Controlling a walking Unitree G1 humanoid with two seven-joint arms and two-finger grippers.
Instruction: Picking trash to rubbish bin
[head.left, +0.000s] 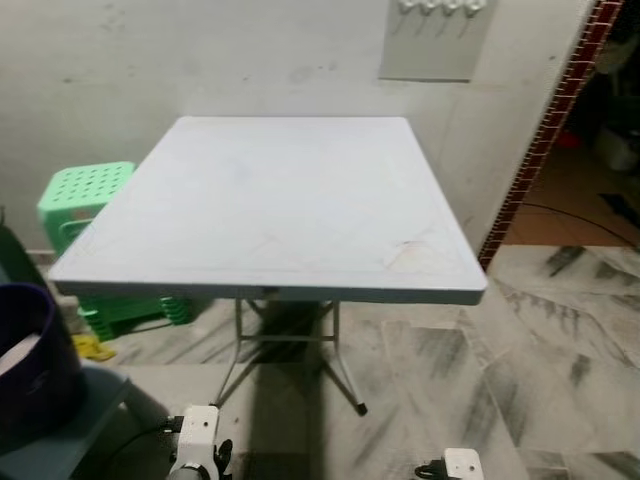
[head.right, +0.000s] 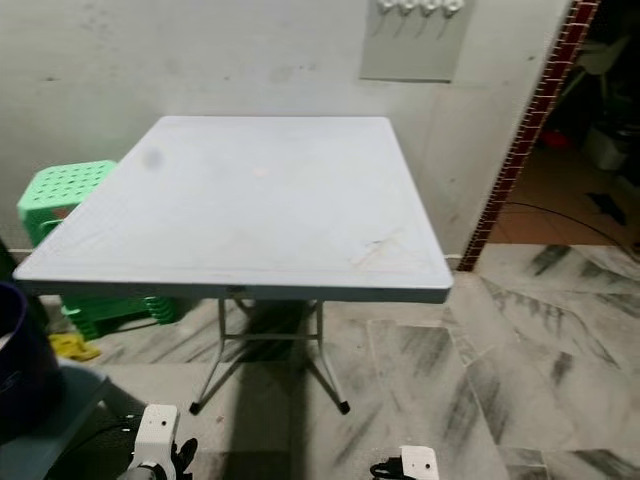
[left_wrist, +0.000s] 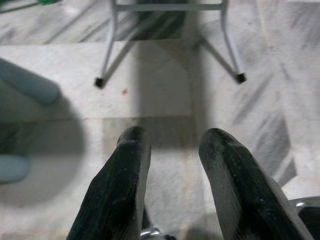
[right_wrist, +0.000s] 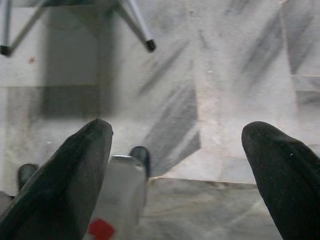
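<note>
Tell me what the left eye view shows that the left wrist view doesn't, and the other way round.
The left eye view alone gives the grey tabletop, the green stool beside it, the dark purple bin at the robot's left, and the wall. The left wrist view alone gives a close look at the left gripper, its black fingers parted with nothing between them. Both share the table's metal legs and the marble floor.

The grey table (head.left: 270, 210) is standing bare ahead, its folding legs (head.left: 290, 355) crossing beneath. A green stool (head.left: 85, 200) is sitting just beside its left edge, and a dark bin (head.left: 30, 350) is blocking the near left; marble floor (head.left: 520, 350) is lying open on the right.
</note>
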